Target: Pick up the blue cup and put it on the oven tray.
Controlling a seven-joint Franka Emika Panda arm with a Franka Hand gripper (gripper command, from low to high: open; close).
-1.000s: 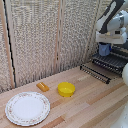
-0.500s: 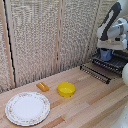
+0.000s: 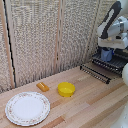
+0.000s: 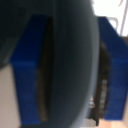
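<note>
The blue cup [image 3: 106,54] stands on the dark wire oven tray [image 3: 102,70] at the exterior view's right. My gripper [image 3: 107,50] is opening to let go of the cup from above. In the wrist view a dark curved cup wall [image 4: 70,60] fills the picture, blurred, with the blue finger pads [image 4: 27,75] on either side of it.
A yellow bowl [image 3: 66,89] sits mid-table. A small orange piece [image 3: 43,86] lies beside it, and a round white patterned plate [image 3: 27,107] lies near the front on the exterior view's left. Slatted screens stand behind. The toaster oven [image 3: 120,59] is behind the tray.
The arm has lowered slightly with the cup onto the tray. Nothing else on the table has moved.
</note>
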